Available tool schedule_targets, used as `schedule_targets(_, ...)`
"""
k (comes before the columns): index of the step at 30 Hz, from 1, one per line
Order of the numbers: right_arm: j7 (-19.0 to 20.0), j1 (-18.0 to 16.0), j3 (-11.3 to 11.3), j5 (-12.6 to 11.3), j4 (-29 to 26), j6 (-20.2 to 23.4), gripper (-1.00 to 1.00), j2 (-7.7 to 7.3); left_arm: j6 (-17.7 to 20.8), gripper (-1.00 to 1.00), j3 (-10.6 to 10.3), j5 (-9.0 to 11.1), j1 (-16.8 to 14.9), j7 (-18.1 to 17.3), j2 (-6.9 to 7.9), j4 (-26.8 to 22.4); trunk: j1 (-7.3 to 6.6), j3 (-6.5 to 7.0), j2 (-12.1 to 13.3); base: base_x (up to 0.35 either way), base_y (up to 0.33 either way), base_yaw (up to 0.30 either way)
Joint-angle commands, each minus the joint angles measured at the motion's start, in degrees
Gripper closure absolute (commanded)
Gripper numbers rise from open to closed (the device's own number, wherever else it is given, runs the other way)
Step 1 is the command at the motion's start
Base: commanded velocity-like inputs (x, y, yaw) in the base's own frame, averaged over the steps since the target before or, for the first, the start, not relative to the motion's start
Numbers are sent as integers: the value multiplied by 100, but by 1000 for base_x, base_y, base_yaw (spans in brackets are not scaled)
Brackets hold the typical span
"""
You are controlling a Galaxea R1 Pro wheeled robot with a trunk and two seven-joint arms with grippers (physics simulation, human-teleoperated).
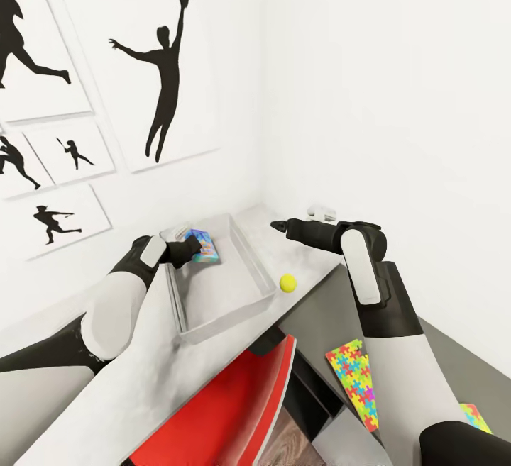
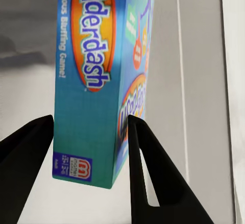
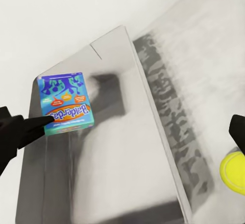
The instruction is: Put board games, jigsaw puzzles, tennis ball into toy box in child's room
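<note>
Holding the Balderdash board game (image 1: 202,246) on edge between its fingers, the left gripper (image 2: 91,132) hangs over the far end of the toy box (image 1: 259,271) on the table (image 1: 312,257). This looks like the drop-off step: next, lower and let go. The right gripper (image 1: 277,225) hovers near the tennis ball (image 1: 287,282); whether it is parted or closed I cannot tell.

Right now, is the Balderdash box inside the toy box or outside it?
Inside, not released: the Balderdash box is over the toy box floor, between the left gripper fingers.
</note>
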Motion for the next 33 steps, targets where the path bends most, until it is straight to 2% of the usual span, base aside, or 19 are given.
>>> schedule_targets(1, -58, -5, 1, -58, -7, 17, -100, 1, 1, 100, 30, 14, -5, 2, -5, -11, 3, -21, -12, 0, 0, 0)
schedule_targets(8, -59, -4, -4, -57, -12, 17, -100, -5, -180, 100, 28, 15, -8, 2, -15, -11, 3, -85, -12, 0, 0, 0)
schedule_targets(33, -56, 17, 3, -45, -26, 17, -100, -6, -202, 100, 21, 7, -10, 2, -34, -16, 3, -307, -12, 0, 0, 0)
